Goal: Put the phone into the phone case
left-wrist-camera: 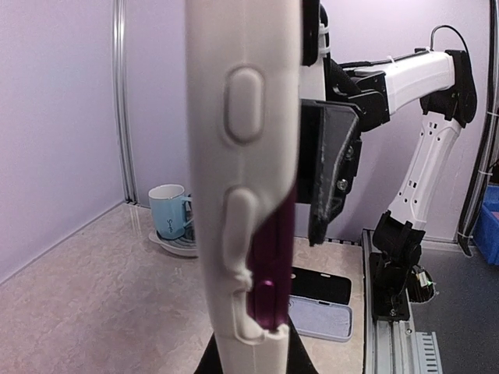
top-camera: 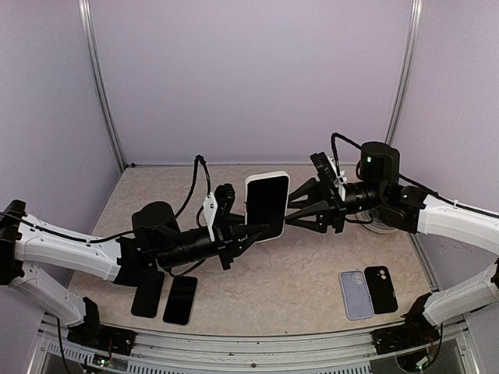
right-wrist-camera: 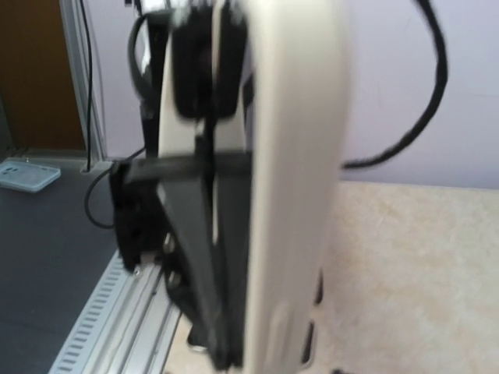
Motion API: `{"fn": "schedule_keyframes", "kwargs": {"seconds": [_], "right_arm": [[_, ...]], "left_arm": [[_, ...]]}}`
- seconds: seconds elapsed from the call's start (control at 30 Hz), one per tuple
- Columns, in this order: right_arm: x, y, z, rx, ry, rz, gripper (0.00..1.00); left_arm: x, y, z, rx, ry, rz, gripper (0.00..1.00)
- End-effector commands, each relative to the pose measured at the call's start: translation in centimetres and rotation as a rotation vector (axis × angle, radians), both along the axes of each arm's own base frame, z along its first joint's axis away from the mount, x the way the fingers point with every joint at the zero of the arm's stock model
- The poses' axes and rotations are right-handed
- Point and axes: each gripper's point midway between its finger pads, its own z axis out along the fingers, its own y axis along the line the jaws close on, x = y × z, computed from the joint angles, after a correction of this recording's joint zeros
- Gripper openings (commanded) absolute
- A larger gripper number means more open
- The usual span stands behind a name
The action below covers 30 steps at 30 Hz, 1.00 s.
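Note:
A white phone case [top-camera: 284, 181] with the phone [top-camera: 267, 204] in it stands upright in the air between my two arms, dark screen to the camera. In the left wrist view the case's edge [left-wrist-camera: 242, 156] fills the middle, and the phone's purple side [left-wrist-camera: 273, 257] bulges out of it low down. My left gripper [top-camera: 261, 230] is shut on the case's lower end. My right gripper [top-camera: 290, 212] closes on its right edge; one of its fingers [left-wrist-camera: 331, 171] lies against the screen side. The right wrist view shows the case's edge [right-wrist-camera: 288, 195], blurred.
Two dark phone-sized slabs [top-camera: 148, 300] [top-camera: 180, 300] lie near the left base. A lilac case [top-camera: 356, 294] and a black case [top-camera: 380, 288] lie at the front right. A blue cup on a saucer [left-wrist-camera: 168, 214] stands by the right wall.

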Motion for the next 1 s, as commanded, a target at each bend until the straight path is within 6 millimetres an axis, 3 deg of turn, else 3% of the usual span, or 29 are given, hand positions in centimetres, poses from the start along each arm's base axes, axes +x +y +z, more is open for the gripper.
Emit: {"fn": "schedule_keyframes", "kwargs": {"seconds": [0.0, 0.2, 0.27, 0.33, 0.37, 0.43, 0.47, 0.5, 0.57, 0.67, 0.83, 0.97], "right_arm": [[-0.2, 0.7, 2.0, 0.058, 0.005, 0.035, 0.38], [-0.1, 1.1, 2.2, 0.078, 0.049, 0.053, 0.14], [0.0, 1.3, 2.1, 0.074, 0.061, 0.049, 0.0], [0.9, 1.3, 1.8, 0.057, 0.089, 0.006, 0.0], [1.7, 1.2, 1.5, 0.04, 0.112, -0.033, 0.0], [4.4, 0.4, 0.8, 0.005, 0.208, -0.135, 0.0], [6.5, -0.6, 0.0, -0.018, 0.287, -0.215, 0.0], [9.3, -2.3, -1.1, -0.038, 0.372, -0.32, 0.0], [13.0, -5.2, -4.5, -0.097, 0.529, -0.483, 0.0], [15.3, -7.6, -10.3, -0.214, 0.693, -0.599, 0.0], [17.0, -9.9, -16.5, -0.309, 0.874, -0.638, 0.0], [18.9, -11.8, -19.7, -0.357, 0.942, -0.675, 0.0]], "left_arm": [[-0.3, -0.3, 2.8, -0.08, -0.049, -0.01, 0.0], [-0.2, -0.4, 2.5, -0.074, -0.046, -0.005, 0.0], [-0.1, -0.5, 2.5, -0.073, -0.045, -0.002, 0.0], [0.1, -0.5, 2.2, -0.066, -0.04, 0.01, 0.0], [0.5, -0.4, 2.1, -0.06, -0.036, 0.028, 0.1], [2.0, 0.2, 1.5, -0.045, -0.006, 0.117, 0.81], [3.1, 0.7, 1.0, -0.025, 0.012, 0.183, 0.97], [4.5, 1.4, 0.3, 0.001, 0.038, 0.269, 0.99], [7.8, 3.2, -1.6, 0.073, 0.113, 0.459, 0.99], [11.8, 5.9, -5.9, 0.246, 0.236, 0.692, 0.99], [12.8, 7.3, -10.8, 0.395, 0.303, 0.789, 0.99], [12.8, 8.0, -12.1, 0.415, 0.321, 0.8, 0.99]]}}
